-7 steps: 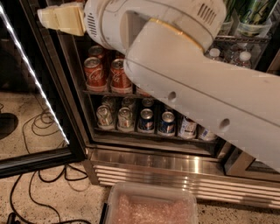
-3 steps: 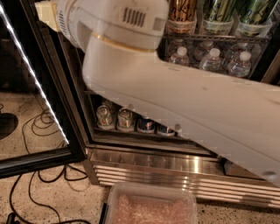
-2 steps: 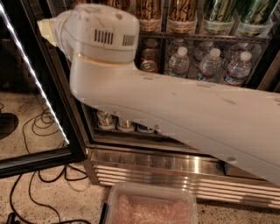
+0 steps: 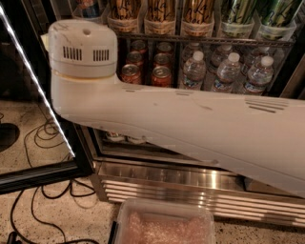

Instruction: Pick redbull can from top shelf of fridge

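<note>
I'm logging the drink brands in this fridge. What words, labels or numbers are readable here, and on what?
No text here can be read.
Gold cans on the top shelf: black markings, unreadable.
Green cans: print unreadable.
Red cans: no legible print.
Water bottles: labels unreadable.
Robot arm: vent slots, no writing.
Gripper: not in view; only the arm shows.

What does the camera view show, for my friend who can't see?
A big white robot arm stretches across an open drinks fridge; its pincer is out of sight. Behind it, red cans and water bottles sit below the top shelf of tall gold and green cans.
</note>
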`<state>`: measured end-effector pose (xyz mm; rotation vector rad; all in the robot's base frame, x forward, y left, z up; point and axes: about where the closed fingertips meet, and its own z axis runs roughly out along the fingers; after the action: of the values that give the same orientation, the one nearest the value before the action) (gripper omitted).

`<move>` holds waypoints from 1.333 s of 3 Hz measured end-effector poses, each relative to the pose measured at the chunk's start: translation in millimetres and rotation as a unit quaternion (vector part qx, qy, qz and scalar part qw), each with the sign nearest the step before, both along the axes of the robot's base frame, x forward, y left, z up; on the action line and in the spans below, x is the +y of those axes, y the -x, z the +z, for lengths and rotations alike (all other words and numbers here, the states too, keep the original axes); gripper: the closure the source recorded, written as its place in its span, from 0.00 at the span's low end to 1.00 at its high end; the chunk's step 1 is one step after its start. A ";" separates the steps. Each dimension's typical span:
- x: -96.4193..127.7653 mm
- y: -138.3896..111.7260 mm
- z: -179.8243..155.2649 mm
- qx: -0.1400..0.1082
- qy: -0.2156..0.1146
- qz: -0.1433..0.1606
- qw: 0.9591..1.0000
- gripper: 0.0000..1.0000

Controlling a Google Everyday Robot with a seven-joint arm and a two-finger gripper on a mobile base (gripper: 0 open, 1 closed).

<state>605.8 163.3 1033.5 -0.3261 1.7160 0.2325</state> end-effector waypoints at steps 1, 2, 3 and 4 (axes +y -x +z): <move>-1.8 1.2 3.0 -0.009 0.019 -0.001 1.000 0.21; -1.7 1.2 3.0 -0.009 0.019 -0.001 1.000 0.19; 7.2 -4.7 8.1 -0.031 0.032 0.005 0.999 0.20; 19.7 -21.7 18.6 -0.068 0.044 0.006 0.997 0.24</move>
<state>627.5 182.9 1052.1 -0.4087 1.5927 0.1410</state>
